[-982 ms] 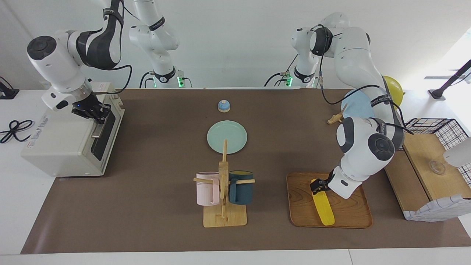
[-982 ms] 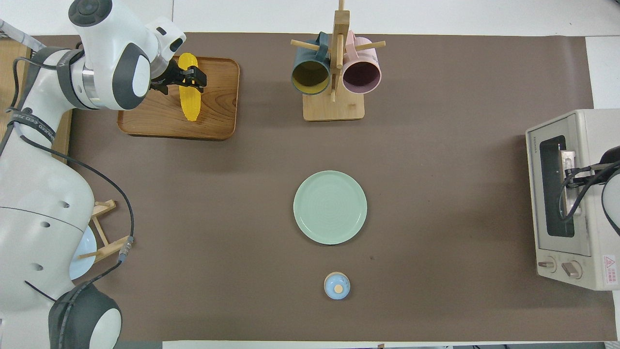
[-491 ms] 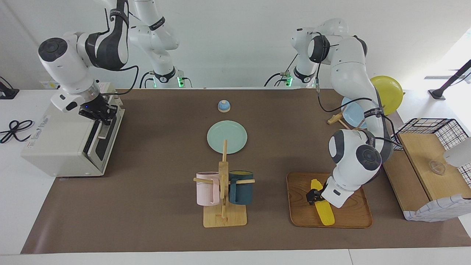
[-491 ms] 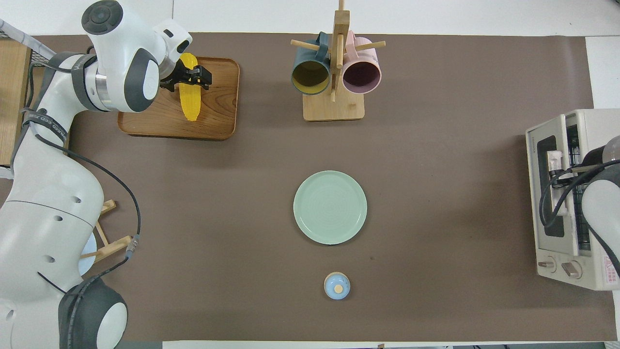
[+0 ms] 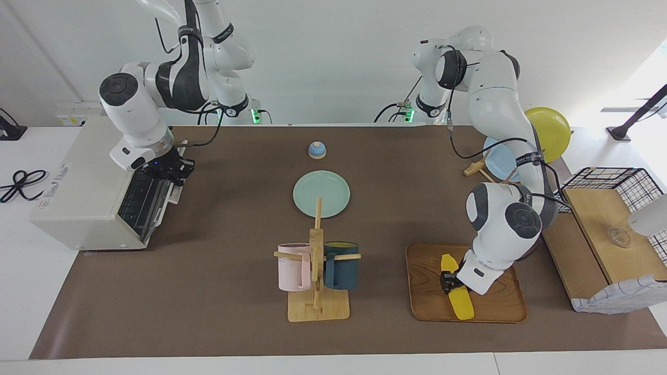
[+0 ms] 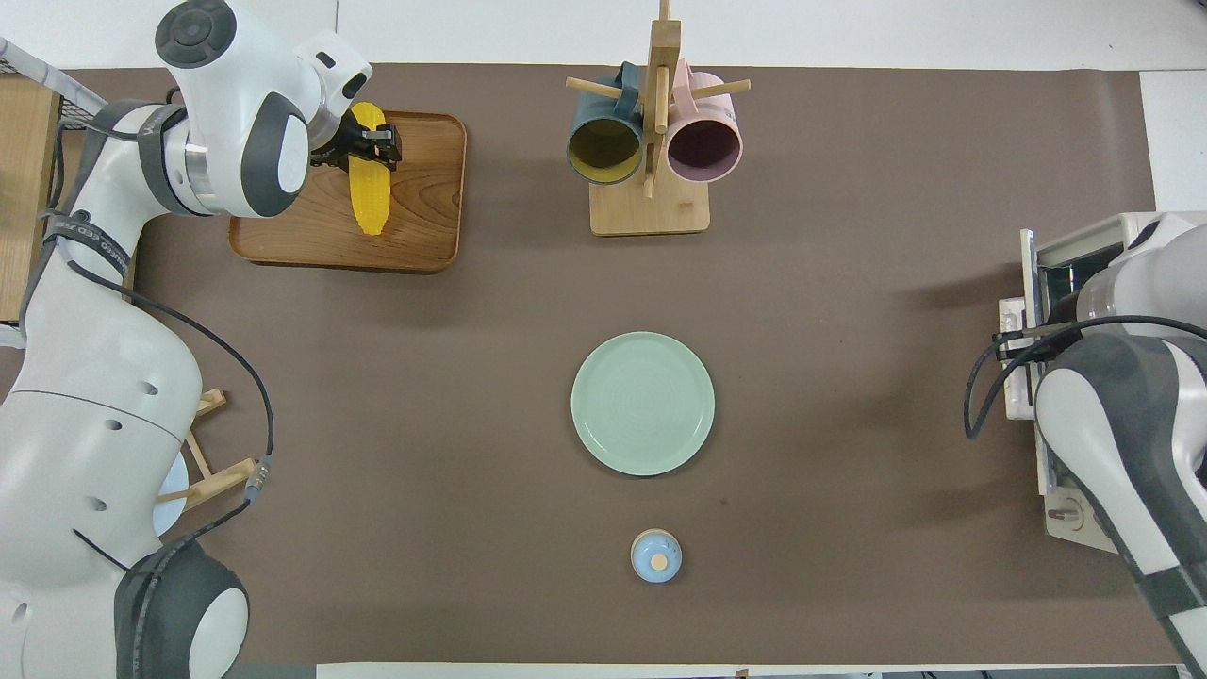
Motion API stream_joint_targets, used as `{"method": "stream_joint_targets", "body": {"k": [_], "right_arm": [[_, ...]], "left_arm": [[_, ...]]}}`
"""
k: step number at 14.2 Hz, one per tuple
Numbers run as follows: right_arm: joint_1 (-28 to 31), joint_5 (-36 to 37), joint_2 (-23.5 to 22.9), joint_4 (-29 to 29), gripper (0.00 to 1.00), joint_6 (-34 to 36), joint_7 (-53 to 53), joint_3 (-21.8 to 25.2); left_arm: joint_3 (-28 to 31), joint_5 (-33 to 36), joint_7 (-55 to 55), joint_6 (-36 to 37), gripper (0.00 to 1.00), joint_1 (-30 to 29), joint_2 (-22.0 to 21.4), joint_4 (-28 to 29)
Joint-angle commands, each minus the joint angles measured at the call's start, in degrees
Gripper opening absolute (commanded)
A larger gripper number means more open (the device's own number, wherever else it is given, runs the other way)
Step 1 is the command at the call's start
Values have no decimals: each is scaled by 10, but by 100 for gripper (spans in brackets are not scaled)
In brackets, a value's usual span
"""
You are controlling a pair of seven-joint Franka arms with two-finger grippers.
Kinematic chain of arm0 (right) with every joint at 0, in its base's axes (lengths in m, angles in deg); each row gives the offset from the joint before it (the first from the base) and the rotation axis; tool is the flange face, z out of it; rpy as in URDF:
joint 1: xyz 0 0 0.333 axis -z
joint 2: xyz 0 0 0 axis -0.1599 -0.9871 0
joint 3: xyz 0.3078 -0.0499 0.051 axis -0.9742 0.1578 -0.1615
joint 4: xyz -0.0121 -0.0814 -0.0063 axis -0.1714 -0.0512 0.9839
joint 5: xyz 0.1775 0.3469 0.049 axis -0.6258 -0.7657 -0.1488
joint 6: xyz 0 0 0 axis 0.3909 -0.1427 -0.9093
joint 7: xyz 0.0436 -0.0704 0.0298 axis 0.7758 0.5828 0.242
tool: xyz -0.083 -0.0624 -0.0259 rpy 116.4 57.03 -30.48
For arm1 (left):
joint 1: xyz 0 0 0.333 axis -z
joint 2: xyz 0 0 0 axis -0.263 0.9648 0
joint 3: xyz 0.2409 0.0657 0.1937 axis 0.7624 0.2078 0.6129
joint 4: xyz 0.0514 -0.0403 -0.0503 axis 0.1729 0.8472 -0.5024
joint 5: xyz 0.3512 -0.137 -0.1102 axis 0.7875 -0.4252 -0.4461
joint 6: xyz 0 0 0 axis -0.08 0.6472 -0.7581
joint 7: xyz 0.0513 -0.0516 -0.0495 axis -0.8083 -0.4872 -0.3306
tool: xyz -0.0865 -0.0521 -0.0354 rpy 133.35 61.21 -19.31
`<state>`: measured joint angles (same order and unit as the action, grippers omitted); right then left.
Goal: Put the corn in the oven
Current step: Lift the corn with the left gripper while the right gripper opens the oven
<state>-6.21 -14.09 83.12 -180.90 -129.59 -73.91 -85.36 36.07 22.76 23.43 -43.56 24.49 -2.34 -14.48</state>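
The yellow corn (image 5: 460,300) lies on a wooden tray (image 5: 427,297) toward the left arm's end of the table; it also shows in the overhead view (image 6: 368,196). My left gripper (image 5: 449,281) is down on the corn's thick end, closing on it. The cream-white oven (image 5: 78,187) stands at the right arm's end. Its door is pulled partly down and the wire rack (image 5: 140,200) shows inside. My right gripper (image 5: 174,171) is shut on the door's handle. In the overhead view the right arm covers most of the oven (image 6: 1084,243).
A wooden mug rack (image 5: 316,307) with a pink and a dark blue mug stands beside the tray. A green plate (image 5: 321,194) and a small blue bell (image 5: 317,150) lie mid-table. A wire-and-wood basket shelf (image 5: 609,219) and plates on a stand (image 5: 497,153) are near the left arm.
My right gripper has pulled the oven door outward and down, so the rack now shows. My left gripper has come down along the corn and is closing on it.
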Motion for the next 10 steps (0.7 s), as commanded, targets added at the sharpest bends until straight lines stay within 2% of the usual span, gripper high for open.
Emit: {"method": "stream_joint_targets", "body": {"k": [1,3,5,6,7,10], "right_arm": [[12,4,-18,-39,9,-66,2,5],[11,4,-30,-44,8,-82,2,4],[-4,3,-41,-45,7,-102,-1,4],[-5,3,-42,-48,6,-113,-6,4],[-10,3,-42,-52,6,-115,-10,4],[-20,3,-40,-67,3,-138,-10,4]], "left_arm": [[5,9,-6,23,0,3,8,-16],[3,-9,-6,66,0,-1,-22,-14],[5,-53,-9,92,0,0,-77,15],[5,-52,-31,109,0,2,-109,32],[3,-52,-64,117,0,9,-145,68],[1,-52,-123,103,0,49,-282,225]]}}
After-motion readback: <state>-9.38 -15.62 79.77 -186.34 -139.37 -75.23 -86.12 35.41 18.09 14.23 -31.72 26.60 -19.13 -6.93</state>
